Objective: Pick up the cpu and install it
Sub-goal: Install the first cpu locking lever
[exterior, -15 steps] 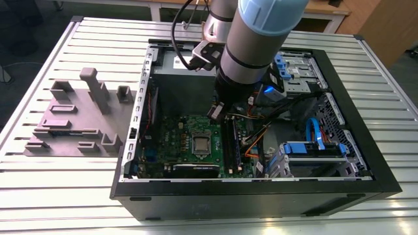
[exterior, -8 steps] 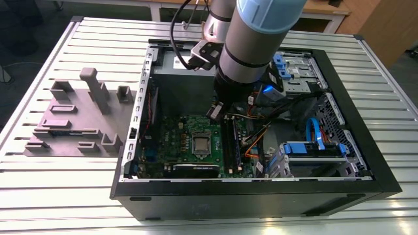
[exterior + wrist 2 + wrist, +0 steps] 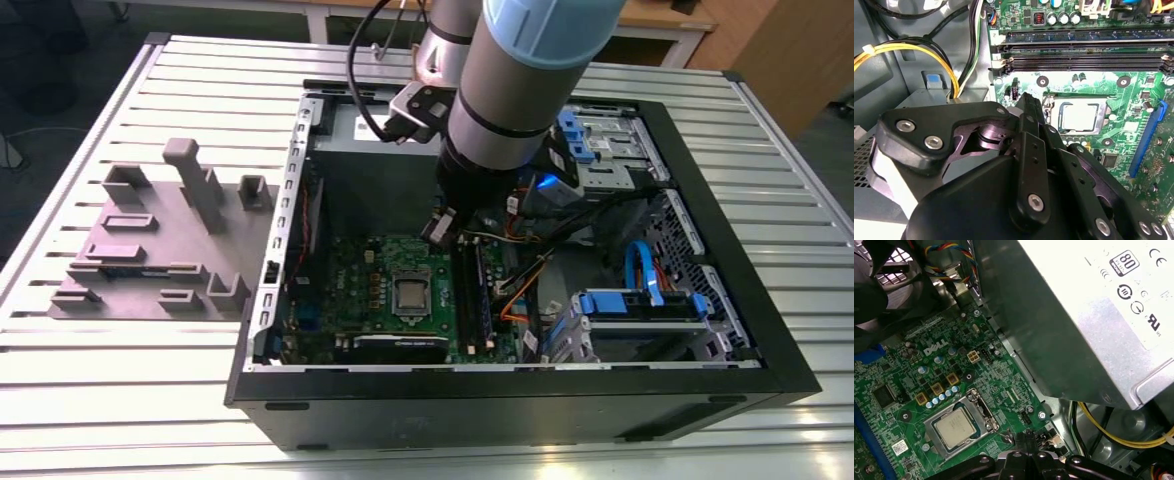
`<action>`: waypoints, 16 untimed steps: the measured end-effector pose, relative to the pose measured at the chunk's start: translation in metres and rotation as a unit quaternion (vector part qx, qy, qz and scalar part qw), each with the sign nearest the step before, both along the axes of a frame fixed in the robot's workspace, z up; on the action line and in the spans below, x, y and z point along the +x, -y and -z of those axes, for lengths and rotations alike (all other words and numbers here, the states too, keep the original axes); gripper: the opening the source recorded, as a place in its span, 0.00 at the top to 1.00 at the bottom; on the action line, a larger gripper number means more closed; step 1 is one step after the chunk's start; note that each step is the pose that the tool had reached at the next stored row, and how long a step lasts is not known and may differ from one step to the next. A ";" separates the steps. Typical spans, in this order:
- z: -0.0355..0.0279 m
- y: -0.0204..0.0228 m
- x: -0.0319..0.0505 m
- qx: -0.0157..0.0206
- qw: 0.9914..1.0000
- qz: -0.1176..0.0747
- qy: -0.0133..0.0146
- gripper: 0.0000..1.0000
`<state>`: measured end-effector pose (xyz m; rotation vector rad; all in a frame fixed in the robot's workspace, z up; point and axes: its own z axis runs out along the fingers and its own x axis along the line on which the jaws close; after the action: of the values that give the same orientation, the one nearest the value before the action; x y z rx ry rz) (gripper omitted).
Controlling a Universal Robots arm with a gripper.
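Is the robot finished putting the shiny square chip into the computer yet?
Nearly, it looks like. The cpu already sits flat in its socket on the green motherboard. The gripper hangs just beside the socket with nothing seen between its fingertips. I can't tell whether the socket has been clamped shut, so that part may be left.

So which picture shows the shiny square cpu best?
The first wrist view: the cpu lies in its socket on the green board, whole and unblocked. The second wrist view shows it too, with the gripper close beside it. In the exterior view it looks tiny.
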<state>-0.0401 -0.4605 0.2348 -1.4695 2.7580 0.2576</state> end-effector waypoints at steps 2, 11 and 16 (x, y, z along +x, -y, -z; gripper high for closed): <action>0.0000 0.0000 0.0000 0.000 1.000 0.000 0.000 0.90; -0.0001 0.0004 -0.0042 -0.001 1.000 -0.021 0.000 0.90; -0.0001 0.0019 -0.0043 -0.001 0.999 -0.038 0.000 0.90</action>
<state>-0.0443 -0.4624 0.2348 -1.5762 2.7071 0.2550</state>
